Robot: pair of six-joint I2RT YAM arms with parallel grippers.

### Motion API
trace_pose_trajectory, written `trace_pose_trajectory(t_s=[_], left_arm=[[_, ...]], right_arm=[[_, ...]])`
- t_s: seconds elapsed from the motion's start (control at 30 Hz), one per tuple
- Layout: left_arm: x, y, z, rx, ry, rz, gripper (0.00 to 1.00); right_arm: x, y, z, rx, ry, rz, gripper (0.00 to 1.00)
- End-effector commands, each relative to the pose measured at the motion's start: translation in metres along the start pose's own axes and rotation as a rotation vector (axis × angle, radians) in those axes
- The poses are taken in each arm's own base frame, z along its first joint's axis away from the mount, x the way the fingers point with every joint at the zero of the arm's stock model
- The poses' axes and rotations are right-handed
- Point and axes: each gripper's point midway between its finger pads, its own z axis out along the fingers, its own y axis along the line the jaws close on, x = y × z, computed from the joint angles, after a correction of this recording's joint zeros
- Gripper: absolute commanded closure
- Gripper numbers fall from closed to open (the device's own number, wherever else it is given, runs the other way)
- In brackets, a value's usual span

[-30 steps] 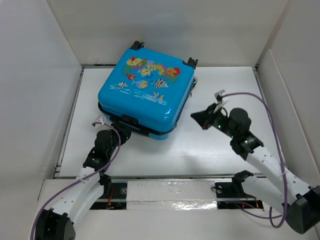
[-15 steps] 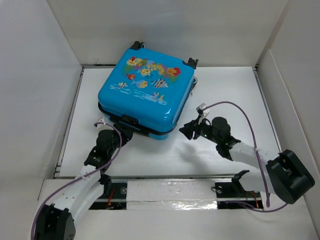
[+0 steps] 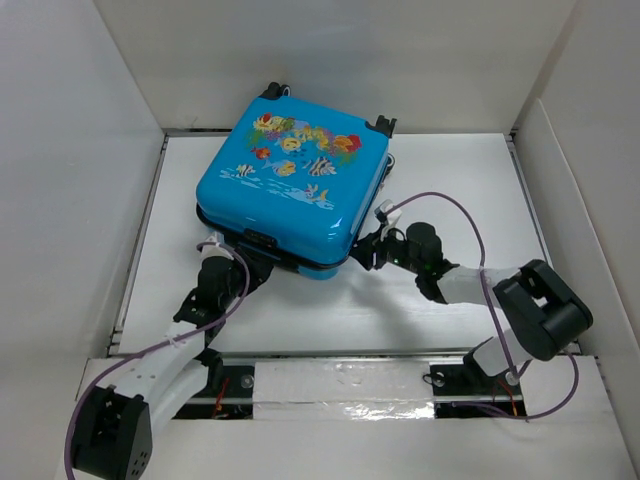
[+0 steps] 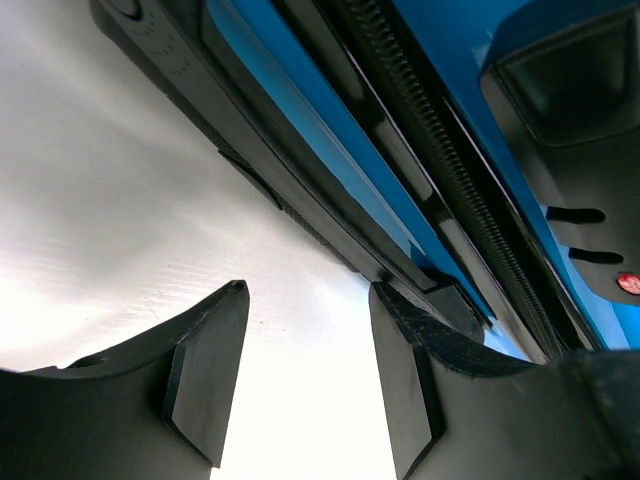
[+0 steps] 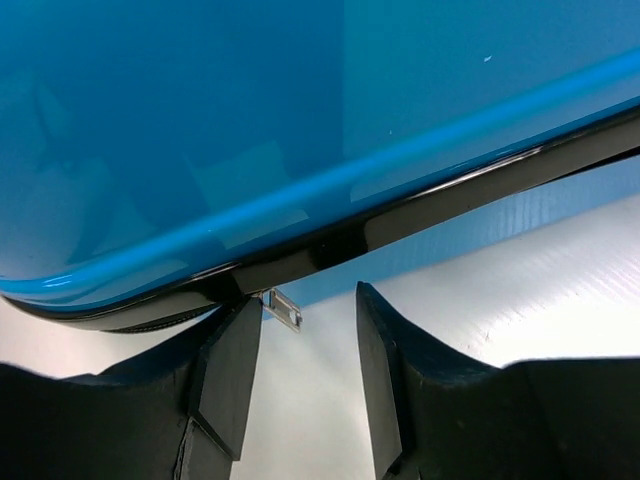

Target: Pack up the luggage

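On the far-middle of the white tabletop (image 3: 450, 180) – the luggage (image 3: 290, 190), a small bright-blue hard-shell suitcase, lies flat and closed. Its fish-and-coral print faces up. It is turned at an angle to the tabletop edges. Two black wheels (image 3: 272, 90) sit on its far side.

Left pincer (image 4: 308, 295): low at the near-left edge of the case, right beside the black fitting (image 3: 262, 239) on that edge. Its fingers stand apart at a middling gap. Only bare tabletop shows between them, and nothing is held. From the left wrist camera the black zip band (image 4: 430, 150) runs diagonally overhead. The tip of the right-hand finger is right against the lower black rim; I cannot tell whether it touches.

Right pincer (image 5: 308, 300): low at the near-right corner of the case, pointing left toward it. Its fingers are parted about as far as the left pair. A small metal zip pull (image 5: 283, 308) hangs below the black rim inside the gap – close beside the left-hand finger and not pinched. The blue shell fills the upper part of that wrist view.

Both arms reach in from the near edge. A purple cable loops along each arm.
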Motion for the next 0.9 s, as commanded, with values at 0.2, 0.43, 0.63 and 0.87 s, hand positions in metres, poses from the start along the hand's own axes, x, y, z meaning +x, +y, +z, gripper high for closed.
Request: trace_pose_trajectory(t_s=[0.2,0.43,0.63,0.87], left_arm=[[-0.020,-0.060,0.000,0.259,-0.046,0.011,0.53],[-0.023,-0.077,0.020,0.308,-0.023,-0.034,0.53],[-0.036,-0.119,0.021,0.395,-0.065,-0.038,0.53],[-0.020,-0.153,0.032,0.446,-0.031,-0.029,0.53]], right_arm=[[-0.043,0.025,0.012,-0.098,-0.217,-0.034,0.88],[-0.003,0.059,-0.004,-0.036,-0.063,0.033,1.00],[0.051,0.077,-0.032,0.117,0.168,0.071,1.00],[0.061,0.141,-0.010,0.105,0.231,0.121,1.00]])
